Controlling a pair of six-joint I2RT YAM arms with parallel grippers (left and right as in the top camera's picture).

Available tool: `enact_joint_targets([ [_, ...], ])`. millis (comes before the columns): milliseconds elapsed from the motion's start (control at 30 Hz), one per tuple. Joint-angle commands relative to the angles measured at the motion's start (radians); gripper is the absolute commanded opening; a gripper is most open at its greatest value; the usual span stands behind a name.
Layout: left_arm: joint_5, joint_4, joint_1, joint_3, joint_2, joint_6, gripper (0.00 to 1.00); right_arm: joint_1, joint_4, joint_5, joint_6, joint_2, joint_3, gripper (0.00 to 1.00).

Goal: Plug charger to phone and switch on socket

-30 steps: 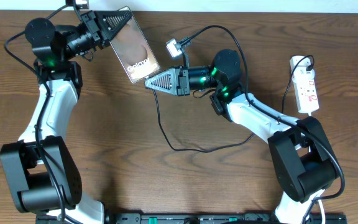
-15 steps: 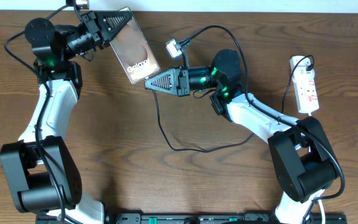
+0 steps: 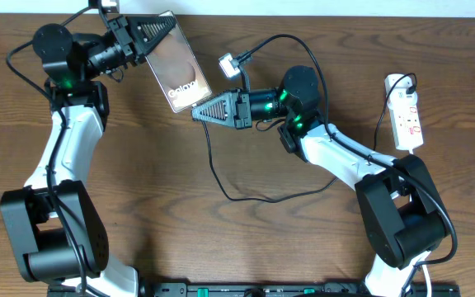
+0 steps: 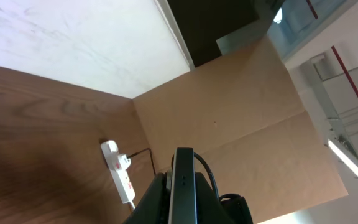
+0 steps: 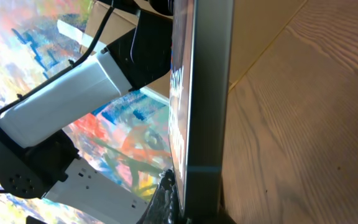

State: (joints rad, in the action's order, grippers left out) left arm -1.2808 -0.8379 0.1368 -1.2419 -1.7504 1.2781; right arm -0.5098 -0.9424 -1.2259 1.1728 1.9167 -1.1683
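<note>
The phone (image 3: 178, 68) is held off the table at the back left, its face with white "Galaxy" lettering turned up. My left gripper (image 3: 157, 26) is shut on its far end; in the left wrist view the phone (image 4: 183, 186) shows edge-on between the jaws. My right gripper (image 3: 198, 111) is shut on the charger plug at the phone's near end, and the phone (image 5: 205, 93) fills the right wrist view edge-on. The charger (image 3: 211, 157) loops over the table, and its plug is held in my right gripper. The white socket (image 3: 406, 111) lies at the far right and also shows in the left wrist view (image 4: 120, 177).
The charger cable arcs behind my right arm (image 3: 336, 153) and runs along the table to the socket's end. The table's back edge (image 3: 303, 15) runs close behind the phone and my left gripper.
The phone has tilted very slightly between the two grippers. Both arms hold almost still.
</note>
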Motion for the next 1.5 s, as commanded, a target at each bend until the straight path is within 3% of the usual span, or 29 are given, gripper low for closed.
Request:
enact_joint_targets([
  [0,-0.055,-0.009,-0.032,-0.017,0.019,-0.019,0.08,-0.005,-0.004,0.045,0.000,0.001,-0.013,0.01],
  [600,-0.069,-0.009,-0.043,-0.017,0.019,-0.026,0.07,0.018,-0.005,0.046,0.000,0.001,-0.013,0.01],
  [633,-0.069,-0.009,-0.043,-0.017,0.019,-0.028,0.07,0.018,-0.004,0.043,-0.001,0.001,-0.013,0.04],
  [700,-0.069,-0.009,-0.042,-0.017,0.019,-0.029,0.07,0.018,-0.004,0.033,-0.011,0.001,-0.013,0.21],
  [733,-0.069,-0.009,-0.041,-0.017,0.019,-0.029,0.07,0.018,-0.004,0.026,-0.019,0.001,-0.013,0.33],
  [833,-0.069,-0.009,-0.035,-0.017,0.019,-0.029,0.08,0.018,-0.004,0.001,-0.031,0.001,-0.013,0.82],
  [867,-0.069,-0.009,-0.032,-0.017,0.019,-0.029,0.08,0.018,-0.004,-0.009,-0.032,0.001,-0.013,0.95],
  [900,-0.069,-0.009,-0.027,-0.017,0.019,-0.029,0.07,0.018,-0.004,-0.017,-0.038,0.001,-0.013,0.99],
  [1467,-0.126,-0.008,0.113,-0.017,0.019,-0.028,0.07,0.045,-0.003,-0.034,-0.057,0.001,-0.013,0.99],
])
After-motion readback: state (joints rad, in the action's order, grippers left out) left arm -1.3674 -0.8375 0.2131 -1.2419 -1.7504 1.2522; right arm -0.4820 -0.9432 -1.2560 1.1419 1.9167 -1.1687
